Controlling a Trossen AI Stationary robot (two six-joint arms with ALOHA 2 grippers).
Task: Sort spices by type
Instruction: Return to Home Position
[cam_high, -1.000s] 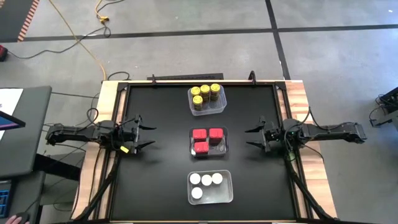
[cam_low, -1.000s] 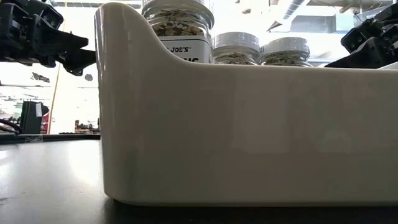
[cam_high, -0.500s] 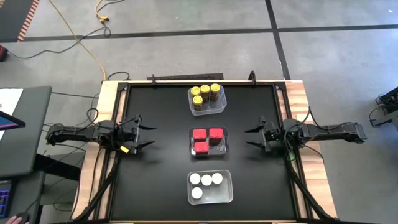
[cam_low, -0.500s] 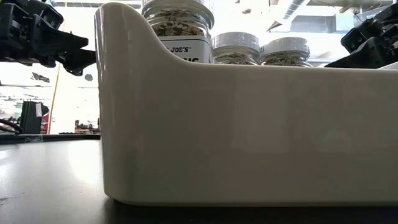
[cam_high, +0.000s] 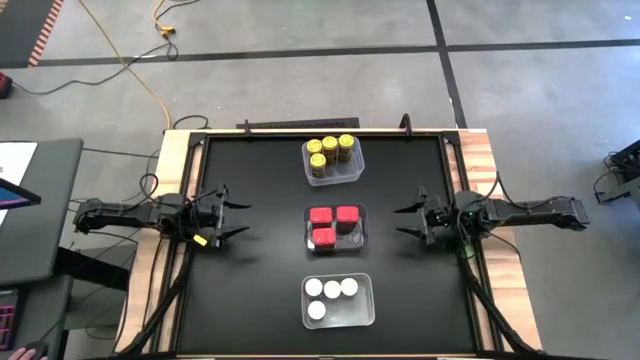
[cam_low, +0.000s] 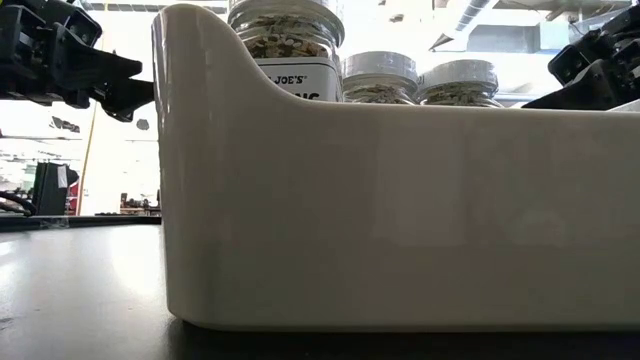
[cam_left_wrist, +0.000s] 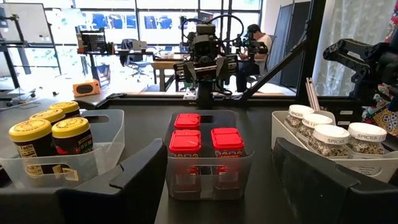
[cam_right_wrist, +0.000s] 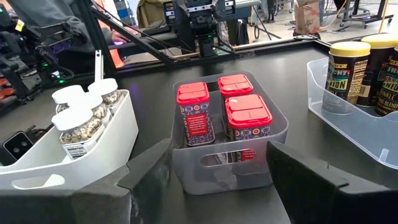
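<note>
Seen from above, three bins stood in a line down the middle of the black table (cam_high: 260, 300), each with one kind of spice in it. At 12 o'clock the clear bin (cam_high: 347, 173) held four yellow jars (cam_high: 318, 161), crowded toward its 9 o'clock side. At the centre the grey bin (cam_high: 364, 232) held three red tins (cam_high: 323, 236): two side by side along its 12 o'clock wall and one at 7 o'clock. At 6 o'clock the white bin (cam_high: 352, 312) held four white jars (cam_high: 332, 290), three in a row along its 12 o'clock wall and one alone at 7 o'clock.

The left gripper (cam_high: 243, 218) hung at 9 o'clock near the table's edge, spread wide and holding nothing, pointing at the grey bin. The right gripper (cam_high: 398, 222) hung at 3 o'clock in the mirror pose, also spread wide and holding nothing. Both were well apart from the bins.

From table height the white bin's wall filled most of the picture, and three jar tops showed over its rim (the nearest carried a partly hidden label). Each wrist camera looked across all three bins at the other arm.
</note>
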